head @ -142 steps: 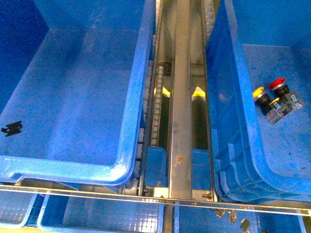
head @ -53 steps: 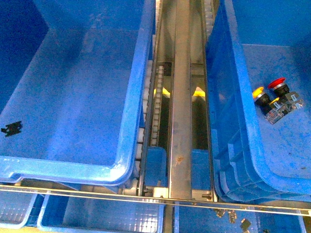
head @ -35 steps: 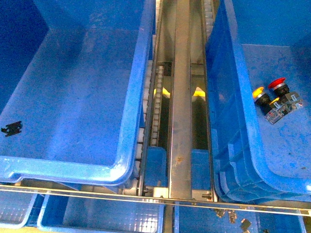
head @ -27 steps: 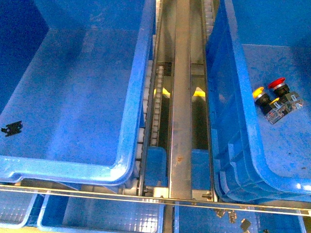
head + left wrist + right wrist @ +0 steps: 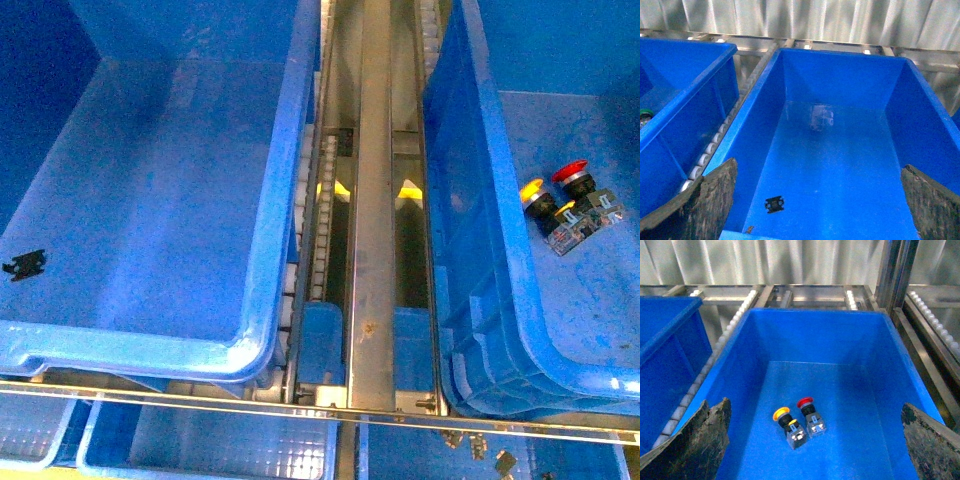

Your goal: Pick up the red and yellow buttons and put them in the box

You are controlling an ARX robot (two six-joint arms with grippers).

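Red button (image 5: 573,176) and yellow button (image 5: 537,196) lie side by side, touching, on the floor of the right box (image 5: 470,200), caps toward its far wall. Same pair in the right wrist view: red (image 5: 809,411), yellow (image 5: 786,419), near the floor's middle.

Right gripper (image 5: 812,440) hangs above that box, fingers (image 5: 700,440) spread wide, nothing between them. It reads as a release pose over the drop spot.

Left gripper (image 5: 817,200) hovers over the left box (image 5: 760,135), also wide open and empty (only a small black part (image 5: 774,204) lies on that floor, near the front wall). Likely parked clear, so it doesn't cross the roller track (image 5: 372,200) between the boxes.

Neither arm shows in the front view.

Judgement: both buttons already sit in a box; that part looks done.
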